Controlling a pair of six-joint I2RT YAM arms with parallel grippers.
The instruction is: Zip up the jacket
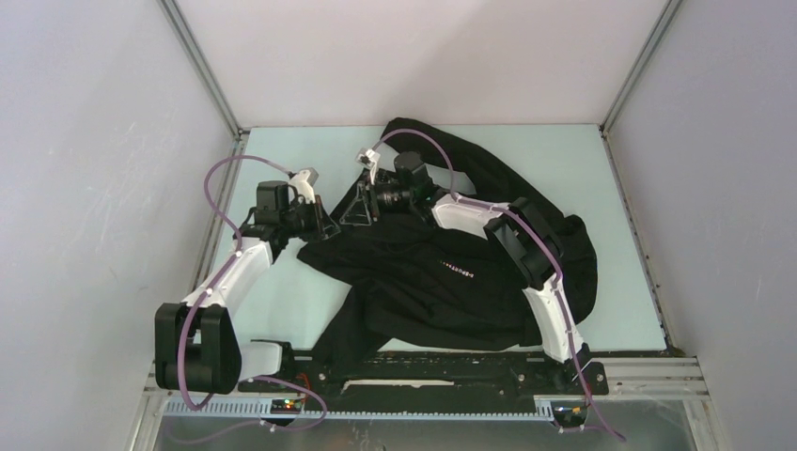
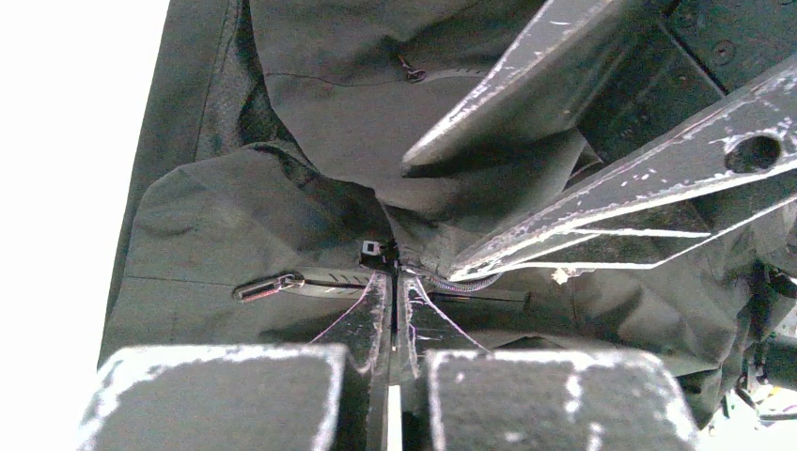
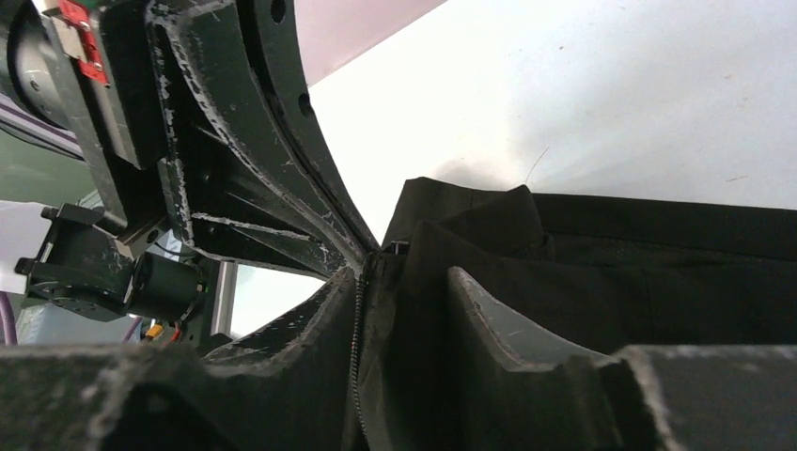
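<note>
The black jacket (image 1: 423, 291) lies crumpled on the pale green table (image 1: 282, 301), with pale lettering (image 1: 456, 268) on its chest. Both grippers meet at its left edge. My left gripper (image 1: 329, 224) is shut, and in the left wrist view its tips (image 2: 395, 274) pinch the front zipper just below the small slider (image 2: 373, 249). My right gripper (image 1: 357, 211) is partly open around the jacket's front edge. The right wrist view (image 3: 404, 274) shows fabric (image 3: 611, 272) and zipper teeth (image 3: 357, 329) between its fingers.
A pocket zipper pull (image 2: 268, 285) lies left of my left fingertips. The right gripper's fingers (image 2: 526, 94) cross the upper right of the left wrist view. White enclosure walls (image 1: 94, 141) surround the table. A black rail (image 1: 423, 362) runs along the near edge.
</note>
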